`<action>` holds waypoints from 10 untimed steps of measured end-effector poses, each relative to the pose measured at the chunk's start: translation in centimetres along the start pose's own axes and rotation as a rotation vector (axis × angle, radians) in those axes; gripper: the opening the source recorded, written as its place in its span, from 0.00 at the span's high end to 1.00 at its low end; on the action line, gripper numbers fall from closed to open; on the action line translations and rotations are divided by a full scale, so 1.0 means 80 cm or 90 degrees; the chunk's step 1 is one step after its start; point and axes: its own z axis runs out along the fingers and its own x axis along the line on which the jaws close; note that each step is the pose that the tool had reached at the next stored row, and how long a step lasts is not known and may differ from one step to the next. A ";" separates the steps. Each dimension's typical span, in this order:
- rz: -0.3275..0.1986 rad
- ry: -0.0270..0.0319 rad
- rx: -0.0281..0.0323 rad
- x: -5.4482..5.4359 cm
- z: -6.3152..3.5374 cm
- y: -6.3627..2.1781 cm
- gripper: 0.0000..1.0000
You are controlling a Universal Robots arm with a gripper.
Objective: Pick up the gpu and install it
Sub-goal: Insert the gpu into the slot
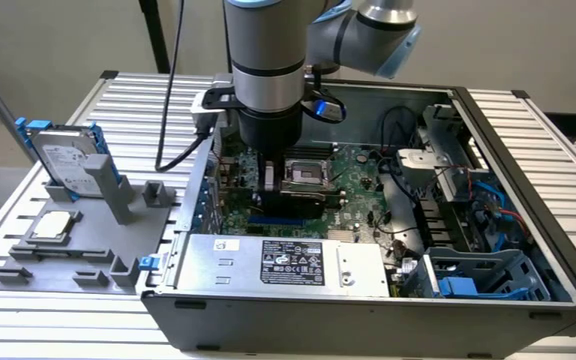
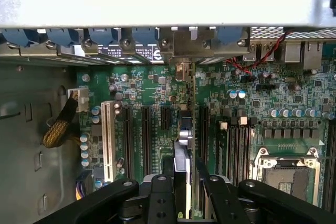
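Observation:
The gpu (image 2: 182,153) shows edge-on in the wrist view, a thin card standing upright between the black expansion slots of the green motherboard (image 2: 157,93). Its silver bracket end (image 2: 182,69) reaches the case's rear wall. My gripper (image 2: 186,182) is shut on the card, with a black finger (image 2: 161,187) on each side of it. Whether the card sits fully in its slot I cannot tell. In the exterior view my gripper (image 1: 286,196) is low inside the open computer case (image 1: 528,225), over the motherboard beside the CPU socket (image 1: 308,174).
A grey fixture (image 1: 78,255) on the exterior view's left holds a silver hard drive with blue rails (image 1: 68,157) and a square CPU chip (image 1: 53,225). The power supply (image 1: 278,262) lies along the case front. Cables and a blue drive cage (image 1: 478,277) crowd the right side.

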 end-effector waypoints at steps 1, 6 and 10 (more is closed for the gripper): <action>0.000 -0.0001 0.0001 0.000 0.000 0.000 0.74; 0.000 -0.0001 0.0001 0.000 0.002 0.003 0.74; 0.000 -0.0003 0.0001 0.000 0.003 0.003 0.74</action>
